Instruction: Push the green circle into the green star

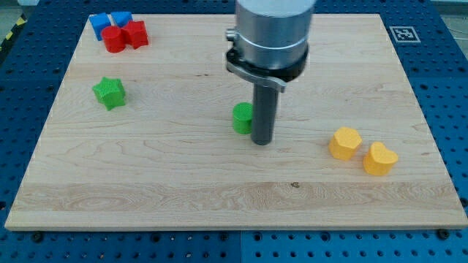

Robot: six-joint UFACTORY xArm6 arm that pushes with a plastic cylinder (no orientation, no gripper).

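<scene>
The green circle (241,117) sits near the middle of the wooden board. The green star (110,93) lies far off at the view's left, apart from the circle. My tip (262,141) rests on the board right beside the circle, on its right side and a little below it. The rod hides the circle's right edge, so I cannot tell if they touch.
Two blue blocks (100,24) and two red blocks (124,36) cluster at the view's top left. A yellow block (345,142) and a yellow heart (380,158) lie at the right. The board's edge (234,228) runs along the bottom.
</scene>
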